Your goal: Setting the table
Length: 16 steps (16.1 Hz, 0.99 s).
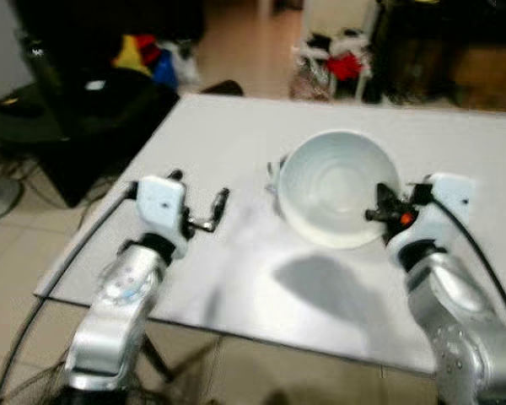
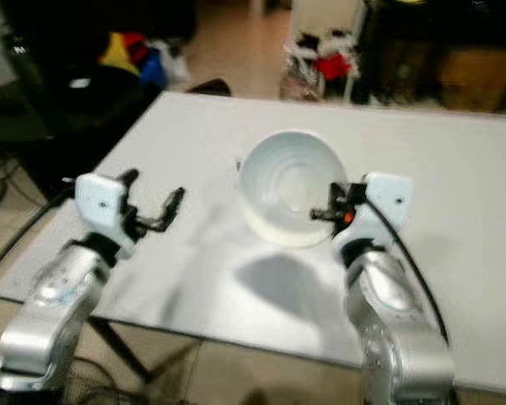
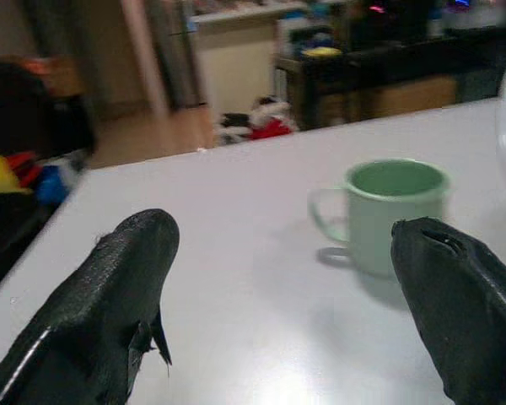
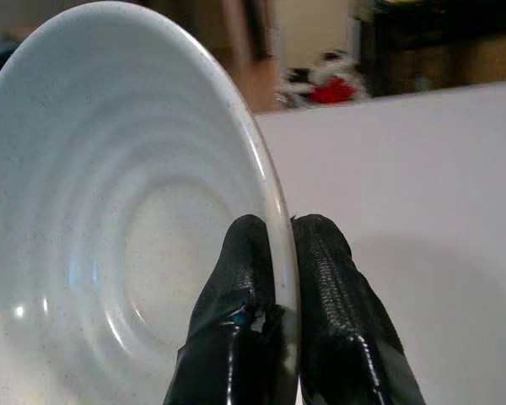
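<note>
A white bowl (image 1: 337, 187) hangs tilted above the white table (image 1: 236, 135), casting a shadow on it. My right gripper (image 1: 381, 209) is shut on the bowl's right rim; in the right wrist view the rim (image 4: 274, 211) sits pinched between the two black fingers. A pale green mug (image 3: 394, 213) stands on the table beyond my left gripper (image 3: 287, 287), and in the head views its handle (image 1: 274, 169) peeks out just left of the bowl. My left gripper (image 1: 204, 207) hovers open over the table's left part, nothing between its fingers.
The table's near edge (image 1: 236, 333) runs just in front of my arms. A dark chair or furniture (image 1: 93, 110) stands off the table's left corner, with coloured clutter (image 1: 143, 55) on the floor behind. More clutter (image 1: 333, 67) lies past the far edge.
</note>
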### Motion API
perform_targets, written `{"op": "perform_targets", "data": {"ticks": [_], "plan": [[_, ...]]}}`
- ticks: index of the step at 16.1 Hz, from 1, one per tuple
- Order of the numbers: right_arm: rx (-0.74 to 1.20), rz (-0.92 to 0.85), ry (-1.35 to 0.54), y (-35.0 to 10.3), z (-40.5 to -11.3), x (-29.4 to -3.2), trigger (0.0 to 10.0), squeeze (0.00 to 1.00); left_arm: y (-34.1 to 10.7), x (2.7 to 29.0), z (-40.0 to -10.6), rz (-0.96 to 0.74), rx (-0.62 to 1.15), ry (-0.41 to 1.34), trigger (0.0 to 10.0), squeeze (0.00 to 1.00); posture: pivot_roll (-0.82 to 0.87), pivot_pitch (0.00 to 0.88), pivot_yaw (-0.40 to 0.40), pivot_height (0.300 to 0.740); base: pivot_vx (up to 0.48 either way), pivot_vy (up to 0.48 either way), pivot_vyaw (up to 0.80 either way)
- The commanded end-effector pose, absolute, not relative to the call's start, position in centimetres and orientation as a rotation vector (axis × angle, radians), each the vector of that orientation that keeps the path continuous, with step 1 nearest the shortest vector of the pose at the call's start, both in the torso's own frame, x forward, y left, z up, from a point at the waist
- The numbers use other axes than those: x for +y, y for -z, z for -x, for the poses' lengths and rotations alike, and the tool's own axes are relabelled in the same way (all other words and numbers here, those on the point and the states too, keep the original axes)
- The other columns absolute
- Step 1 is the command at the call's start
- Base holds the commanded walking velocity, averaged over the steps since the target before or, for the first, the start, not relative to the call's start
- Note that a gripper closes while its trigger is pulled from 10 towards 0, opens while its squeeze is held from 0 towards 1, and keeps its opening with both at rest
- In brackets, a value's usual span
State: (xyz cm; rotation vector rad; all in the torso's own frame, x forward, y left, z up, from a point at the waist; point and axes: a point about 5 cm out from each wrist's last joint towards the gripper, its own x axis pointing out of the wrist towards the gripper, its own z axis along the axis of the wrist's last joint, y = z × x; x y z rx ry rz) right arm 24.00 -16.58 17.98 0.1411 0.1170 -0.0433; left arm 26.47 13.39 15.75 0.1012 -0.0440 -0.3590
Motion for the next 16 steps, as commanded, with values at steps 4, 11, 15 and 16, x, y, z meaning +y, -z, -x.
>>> {"op": "perform_targets", "data": {"ticks": [4, 11, 15, 16], "plan": [[0.087, -0.178, 0.028, -18.7, -24.0, -16.2, 10.0, 0.00, -15.9, 13.8, -26.6, -0.104, -0.048, 0.344, 10.0, 0.00, 0.03, 0.000, 0.067, 0.740, 0.000, -0.240, 0.00], [0.334, -0.275, 0.008, -16.6, -24.7, -16.5, 10.0, 0.00, -15.7, 13.8, -26.2, -0.104, 0.007, 0.528, 10.0, 0.00, 0.04, 0.000, 0.061, 0.740, 0.000, 0.000, 0.00], [0.504, -0.387, 0.067, -15.0, -25.0, -17.5, 10.0, 0.00, -14.8, 13.4, -24.9, -0.162, 0.096, 0.738, 10.0, 0.00, 0.03, 0.000, 0.073, 0.740, 0.000, 0.000, 0.00], [0.516, -0.400, 0.069, -15.0, -25.1, -17.6, 10.0, 0.00, -14.8, 13.3, -24.8, -0.163, 0.100, 0.752, 10.0, 0.00, 0.03, 0.000, 0.073, 0.740, 0.000, 0.000, 0.00]]}}
